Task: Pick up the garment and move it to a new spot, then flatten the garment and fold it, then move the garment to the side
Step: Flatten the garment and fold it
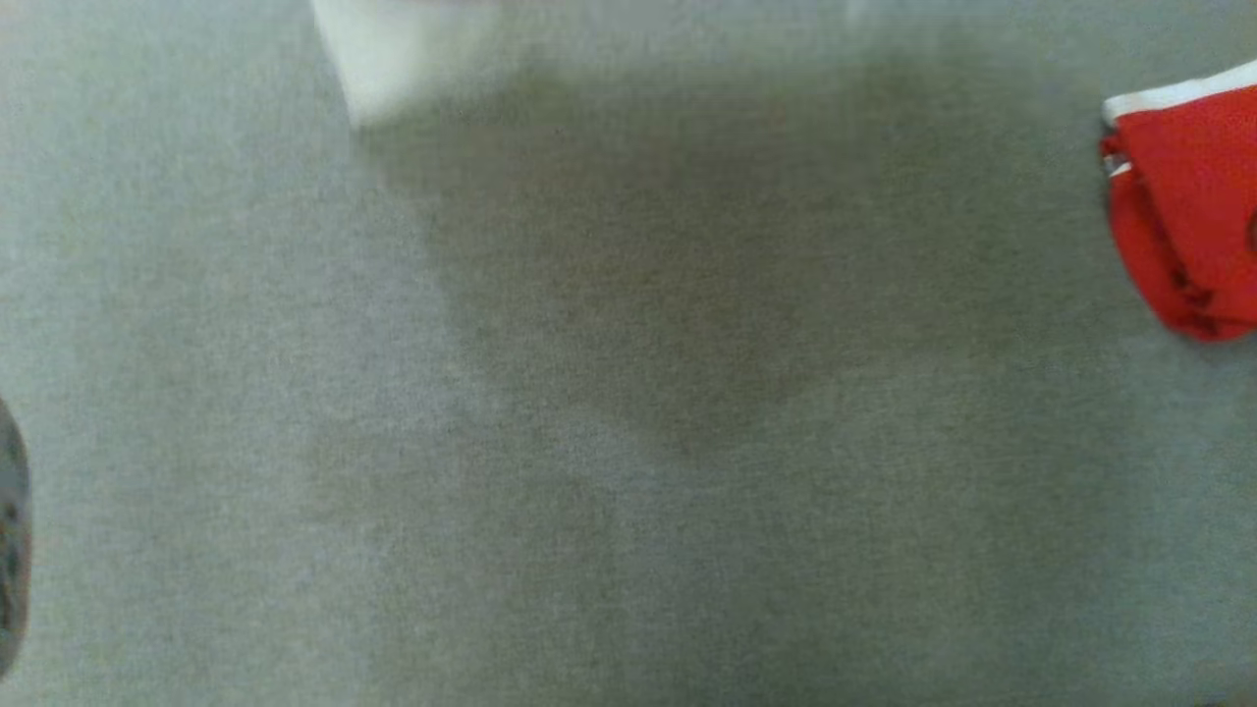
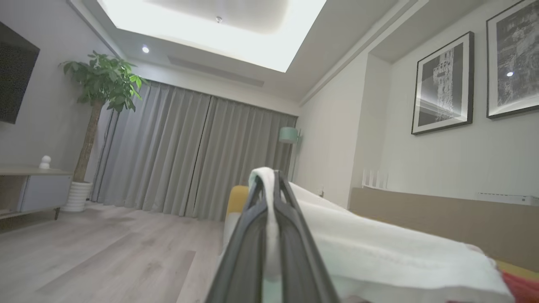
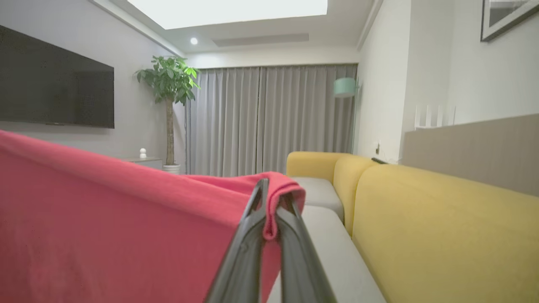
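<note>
Garment, pinched in left hand, right hand

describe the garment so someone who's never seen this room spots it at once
Find the long yellow sofa. Beside it, the garment is held up by the left gripper and right gripper. It is the one red cloth with white parts, amid grey and yellow.

Long dark jaws taper to narrow tips (glossy grey-black, smooth).

left tool | pinches garment white edge | cloth drapes right
</note>
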`<state>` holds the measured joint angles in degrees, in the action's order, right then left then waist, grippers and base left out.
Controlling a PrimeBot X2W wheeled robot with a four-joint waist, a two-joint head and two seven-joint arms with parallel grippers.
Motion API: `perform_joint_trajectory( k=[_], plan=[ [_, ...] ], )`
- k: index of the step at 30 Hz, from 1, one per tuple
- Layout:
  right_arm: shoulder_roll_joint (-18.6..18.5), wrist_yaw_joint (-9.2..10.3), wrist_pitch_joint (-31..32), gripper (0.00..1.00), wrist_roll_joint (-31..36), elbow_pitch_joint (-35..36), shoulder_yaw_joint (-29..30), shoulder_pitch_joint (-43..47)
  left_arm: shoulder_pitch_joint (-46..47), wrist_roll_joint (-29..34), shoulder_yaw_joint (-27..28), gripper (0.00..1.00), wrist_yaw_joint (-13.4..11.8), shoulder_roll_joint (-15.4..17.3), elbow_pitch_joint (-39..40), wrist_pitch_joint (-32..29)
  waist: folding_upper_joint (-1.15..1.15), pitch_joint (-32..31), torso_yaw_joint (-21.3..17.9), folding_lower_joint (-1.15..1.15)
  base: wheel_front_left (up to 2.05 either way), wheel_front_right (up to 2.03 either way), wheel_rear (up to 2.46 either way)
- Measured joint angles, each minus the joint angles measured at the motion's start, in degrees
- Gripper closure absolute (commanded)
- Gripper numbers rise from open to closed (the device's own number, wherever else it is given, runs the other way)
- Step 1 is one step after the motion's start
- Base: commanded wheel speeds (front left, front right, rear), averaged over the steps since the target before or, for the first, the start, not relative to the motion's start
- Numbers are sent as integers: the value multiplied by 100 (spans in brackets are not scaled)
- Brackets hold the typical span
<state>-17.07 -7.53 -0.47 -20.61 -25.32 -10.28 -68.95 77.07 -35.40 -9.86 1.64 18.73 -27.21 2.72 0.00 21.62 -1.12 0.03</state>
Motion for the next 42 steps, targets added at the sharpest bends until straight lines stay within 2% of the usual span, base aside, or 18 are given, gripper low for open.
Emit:
perform_joint_trajectory(
  k=[3,8,11,16,19,24,26,31,35,42],
  plan=[
    [19,0,-499,100,115,-712,-133,-579,500,104,-34,100,120,-112,-482,409,0,190,55,0,0,0,0],
    [15,0,-947,100,132,-1630,-546,-549,357,129,-243,100,331,-288,-1109,788,0,217,201,-3,0,0,0],
    [-8,0,-984,100,-15,-2050,-873,-245,-115,182,-499,100,430,-326,-1433,878,0,188,274,-3,0,0,0],
    [-182,0,-553,100,-611,-2585,-1514,593,-1420,230,-1082,100,547,-370,-1778,882,0,59,373,-3,0,0,0],
    [-367,0,-277,100,-947,-2668,-1897,1044,-2145,244,-1473,100,554,-302,-1834,625,0,-70,416,-4,0,0,0],
    [-711,0,238,100,-1435,-2576,-2603,1546,-3124,68,-2309,100,594,60,-1402,-46,0,-366,448,-4,0,0,0],
    [-773,0,348,100,-1559,-2528,-2718,1639,-3299,-43,-2452,100,594,148,-1227,-177,0,-441,450,-4,0,0,0],
    [-1055,0,892,100,-2160,-2160,-3314,2109,-4016,-631,-2975,100,594,769,-286,-782,0,-862,440,-4,0,0,0],
    [-1274,0,1311,100,-2673,-1803,-3656,2460,-4478,-1001,-3163,100,594,1223,354,-1232,1,-1207,421,-5,0,0,0],
    [-1650,0,1940,100,-3535,-1234,-3914,3061,-5385,-1596,-3233,100,499,1720,1361,-1947,1,-1737,358,-5,0,0,0]
  ],
)
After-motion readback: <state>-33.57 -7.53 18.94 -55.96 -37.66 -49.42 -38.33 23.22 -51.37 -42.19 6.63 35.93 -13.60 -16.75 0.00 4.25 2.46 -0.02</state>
